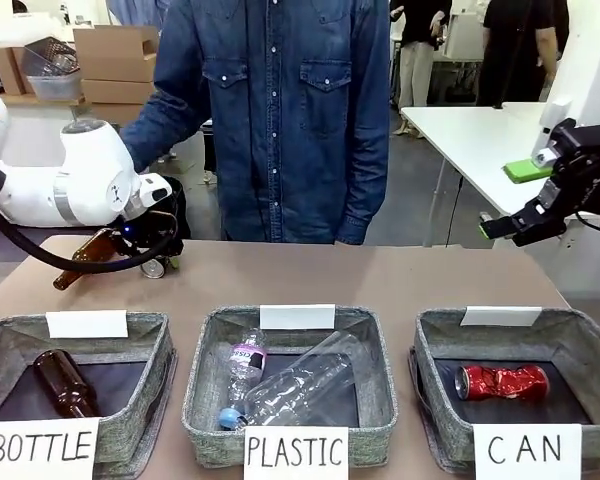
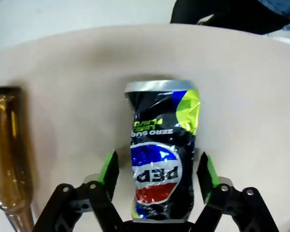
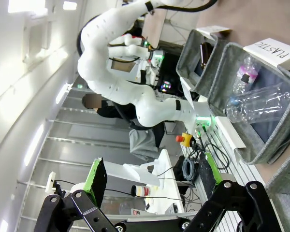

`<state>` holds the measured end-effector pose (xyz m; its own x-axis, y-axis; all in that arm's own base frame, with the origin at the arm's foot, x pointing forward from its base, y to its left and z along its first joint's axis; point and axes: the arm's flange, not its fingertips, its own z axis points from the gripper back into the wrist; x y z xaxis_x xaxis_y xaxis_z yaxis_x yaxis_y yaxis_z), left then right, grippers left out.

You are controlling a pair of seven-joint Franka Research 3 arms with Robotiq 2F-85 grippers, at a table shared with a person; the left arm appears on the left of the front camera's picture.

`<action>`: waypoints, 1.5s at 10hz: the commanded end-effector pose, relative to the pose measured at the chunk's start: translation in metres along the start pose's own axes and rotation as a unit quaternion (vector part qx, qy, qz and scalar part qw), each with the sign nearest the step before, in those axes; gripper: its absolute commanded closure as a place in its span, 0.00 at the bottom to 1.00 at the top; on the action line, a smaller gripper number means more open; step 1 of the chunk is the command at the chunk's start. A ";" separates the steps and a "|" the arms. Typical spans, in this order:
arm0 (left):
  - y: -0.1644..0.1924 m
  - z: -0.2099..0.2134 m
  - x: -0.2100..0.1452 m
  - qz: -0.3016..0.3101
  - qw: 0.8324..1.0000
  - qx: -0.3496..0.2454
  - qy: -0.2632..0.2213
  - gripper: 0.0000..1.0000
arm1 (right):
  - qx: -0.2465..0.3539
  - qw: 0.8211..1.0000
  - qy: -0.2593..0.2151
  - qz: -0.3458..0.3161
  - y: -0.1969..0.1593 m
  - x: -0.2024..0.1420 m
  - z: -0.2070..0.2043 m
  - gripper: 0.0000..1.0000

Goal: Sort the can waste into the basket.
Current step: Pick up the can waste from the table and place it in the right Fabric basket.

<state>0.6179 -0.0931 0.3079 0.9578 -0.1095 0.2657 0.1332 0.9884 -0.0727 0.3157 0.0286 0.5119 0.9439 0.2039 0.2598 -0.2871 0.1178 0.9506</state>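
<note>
**Can waste: one in the bin, one lined up for the pick**

The black can (image 2: 162, 159) lies flat on the desk (image 2: 63, 63), its silver rim pointing to 12 o'clock in the left wrist view. The left hand (image 2: 158, 163) straddles it with green pads at 9 and 3 o'clock of the can's lower half. The fingers are spread and not yet pinching, and a sliver of desk shows beside the 9 o'clock pad. They flank the can's narrow width, probably because the long crushed body would not fit between them the other way. A brown bottle (image 2: 7, 150) lies near the can at its 9 o'clock, parallel to it and apart, so the outer finger has little spare room.

In the front view this happens at the desk's 10 o'clock, while the CAN basket (image 1: 580, 335) sits at 4 o'clock, holding the red can (image 1: 501, 381) on its dark floor. The right hand (image 1: 510, 226) hangs above that basket at its 12 o'clock, fingers wide and empty, seemingly parked clear of the route. The task looks half done.
</note>
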 end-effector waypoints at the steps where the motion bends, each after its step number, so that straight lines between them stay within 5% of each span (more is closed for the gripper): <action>1: -0.017 0.007 -0.007 0.002 0.998 0.049 -0.031 1.00 | -0.002 1.000 0.004 0.008 0.001 0.000 0.002 0.00; 2: -0.020 0.007 -0.006 -0.003 0.997 0.064 -0.036 0.65 | -0.002 1.000 0.004 0.008 0.001 0.000 0.002 0.00; 3: -0.020 0.006 -0.006 -0.003 0.997 0.068 -0.036 1.00 | -0.002 1.000 0.004 0.008 0.001 0.000 0.002 0.00; 7: -0.040 0.023 -0.020 -0.027 0.996 0.074 -0.051 1.00 | -0.002 1.000 0.004 0.008 0.001 0.000 0.002 0.00; 11: -0.133 0.104 -0.074 -0.160 0.983 -0.039 -0.078 1.00 | -0.002 1.000 0.004 0.008 0.001 0.000 0.002 0.00; 13: -0.183 0.164 -0.124 -0.274 0.948 -0.148 -0.064 1.00 | -0.002 1.000 0.004 0.008 0.001 0.000 0.002 0.00; 14: -0.196 0.194 -0.158 -0.356 0.905 -0.231 -0.009 1.00 | -0.002 1.000 0.004 0.008 0.001 0.000 0.002 0.00; 15: -0.192 0.227 -0.197 -0.472 0.829 -0.293 0.070 1.00 | -0.002 1.000 0.004 0.008 0.001 0.000 0.002 0.00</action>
<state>0.3726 -0.3162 0.4712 0.6054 -0.6283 0.4886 0.7769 0.5998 -0.1913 0.3156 0.0280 0.5123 0.9440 0.2028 0.2603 -0.2875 0.1181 0.9505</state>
